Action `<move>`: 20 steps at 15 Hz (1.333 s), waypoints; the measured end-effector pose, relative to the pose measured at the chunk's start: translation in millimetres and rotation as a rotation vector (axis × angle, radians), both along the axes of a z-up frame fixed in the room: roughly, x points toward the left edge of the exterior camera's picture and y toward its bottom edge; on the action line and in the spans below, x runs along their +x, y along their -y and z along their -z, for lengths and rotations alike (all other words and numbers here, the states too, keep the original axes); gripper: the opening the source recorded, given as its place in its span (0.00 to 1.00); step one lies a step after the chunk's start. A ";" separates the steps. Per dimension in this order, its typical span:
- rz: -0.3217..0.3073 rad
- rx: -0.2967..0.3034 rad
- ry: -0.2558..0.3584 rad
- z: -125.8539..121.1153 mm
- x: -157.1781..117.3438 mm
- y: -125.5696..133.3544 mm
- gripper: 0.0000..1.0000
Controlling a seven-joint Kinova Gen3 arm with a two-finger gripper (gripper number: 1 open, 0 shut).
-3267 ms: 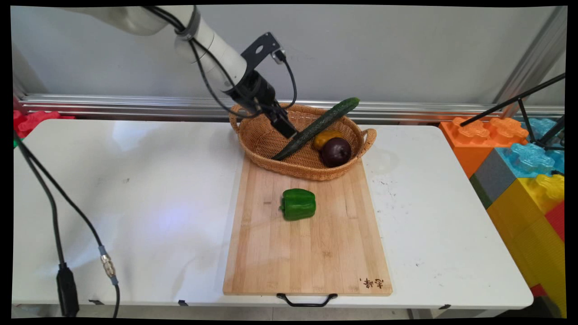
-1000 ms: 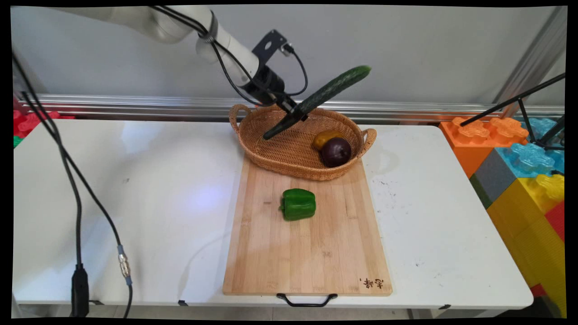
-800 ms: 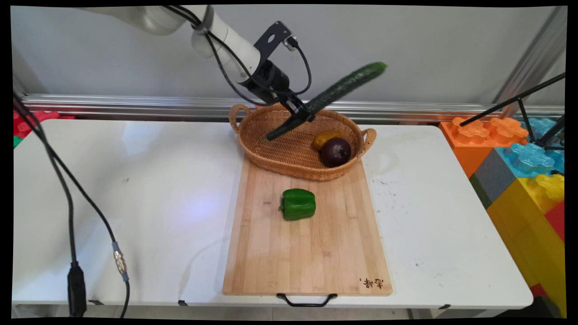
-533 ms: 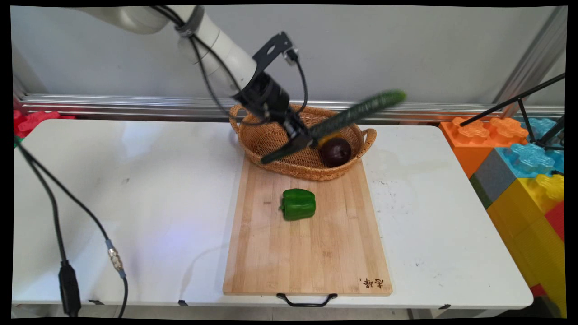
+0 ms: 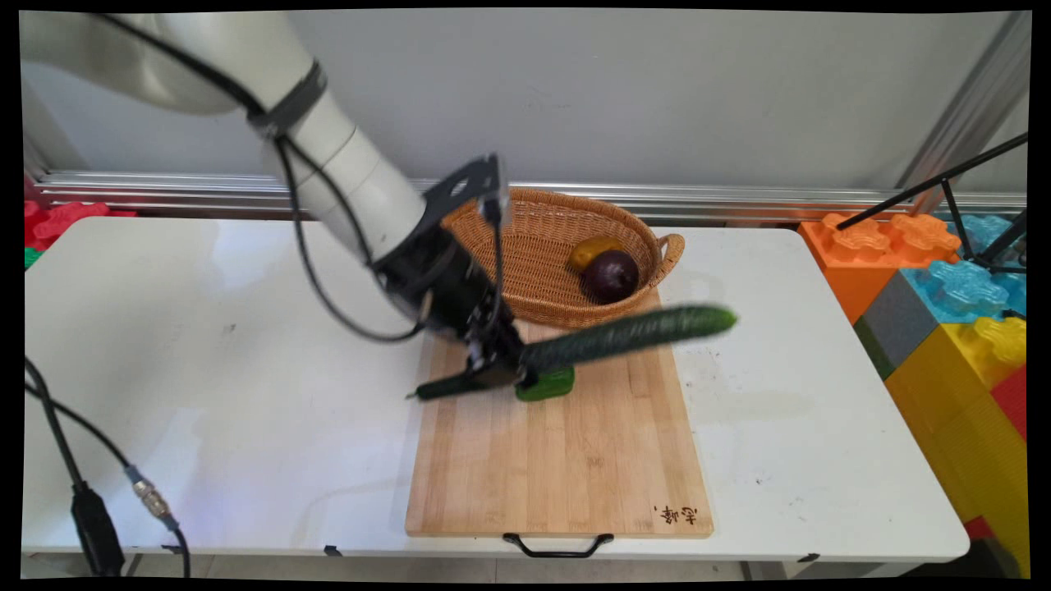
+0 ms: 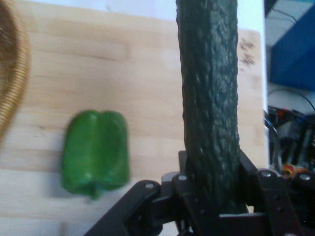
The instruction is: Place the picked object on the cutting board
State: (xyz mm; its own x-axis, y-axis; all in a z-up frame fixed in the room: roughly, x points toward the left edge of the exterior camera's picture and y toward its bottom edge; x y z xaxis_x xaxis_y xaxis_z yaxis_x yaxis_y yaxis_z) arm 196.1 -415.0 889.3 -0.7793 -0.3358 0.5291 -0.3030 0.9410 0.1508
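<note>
- The jaws of the gripper (image 5: 497,371) (image 6: 216,196) are clamping a long dark green cucumber (image 5: 612,336) (image 6: 210,98) near one of its ends, with a finger pressing on each side of it.
- The cucumber is lying nearly level in the air above the wooden cutting board (image 5: 558,460) (image 6: 147,64); its long part is reaching toward the picture's right, past the board's right edge, and its short end is poking out to the left of the jaws.
- A green bell pepper (image 5: 552,384) (image 6: 96,150) is sitting on the board just beside the gripper; in the main view the gripper and cucumber are covering most of it.
- In the hand view the pepper is lying to the left of the cucumber, apart from it, stem end toward the picture's bottom.
- A wicker basket (image 5: 534,271) (image 6: 10,73) is resting at the board's far end, behind the gripper.
- A dark purple round fruit (image 5: 610,276) and a yellow-brown one (image 5: 593,249) are touching each other inside the basket's right half.
- The board, with a black handle (image 5: 558,545) at its near edge, is lying on the white bench (image 5: 246,369).
- Coloured toy blocks (image 5: 952,312) are stacking up beside the bench's right end.
</note>
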 end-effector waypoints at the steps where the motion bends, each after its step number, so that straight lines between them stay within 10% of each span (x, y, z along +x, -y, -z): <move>1: 0.021 0.007 0.011 7.5 1.0 -9.2 0.00; 17: 0.096 -0.019 0.106 103.5 -10.2 -33.9 0.00; 18: 0.096 -0.020 0.108 105.1 -10.9 -33.4 1.00; 20: 0.094 -0.025 0.110 106.0 -12.3 -31.7 1.00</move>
State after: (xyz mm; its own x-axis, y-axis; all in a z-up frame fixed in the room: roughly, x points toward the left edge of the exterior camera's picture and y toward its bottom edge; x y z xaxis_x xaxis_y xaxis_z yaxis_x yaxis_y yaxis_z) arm 183.9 -383.3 783.3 -0.8602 -0.2466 0.4464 -0.2272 0.9690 0.0975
